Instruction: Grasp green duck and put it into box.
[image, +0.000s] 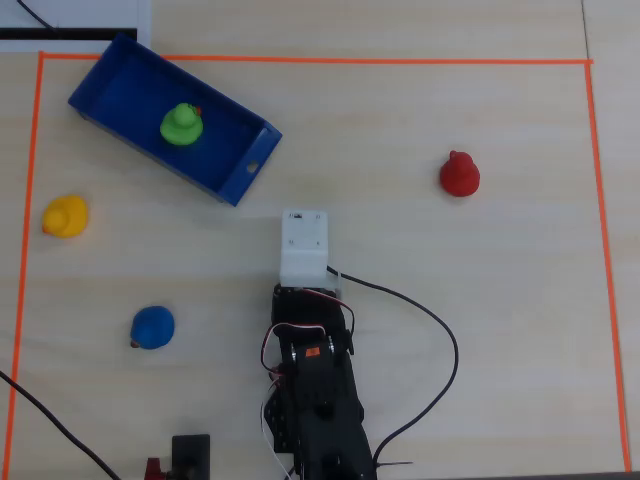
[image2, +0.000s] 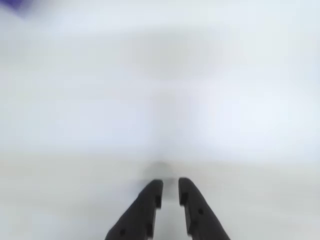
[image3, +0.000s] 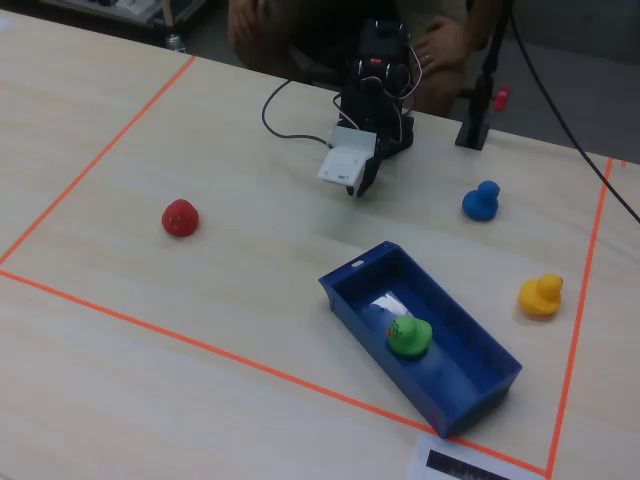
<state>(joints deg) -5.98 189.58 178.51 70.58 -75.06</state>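
Overhead – green duck (image: 182, 125) inside box (image: 243, 177), at 11 o'clock from arm (image: 312, 400) | wrist – gripper (image2: 170, 191) nearly closed, clasping nothing | fixed – yellow duck (image3: 540, 295) at 2 o'clock off the box, apart.

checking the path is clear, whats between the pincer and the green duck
Only the box's near wall. The green duck sits inside the box, and the overhead view shows bare table from there to the pincer.

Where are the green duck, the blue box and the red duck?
green duck (image: 182, 125), overhead view, on its body.
box (image: 243, 178), overhead view, on its end wall.
red duck (image: 459, 175), overhead view, on its body.
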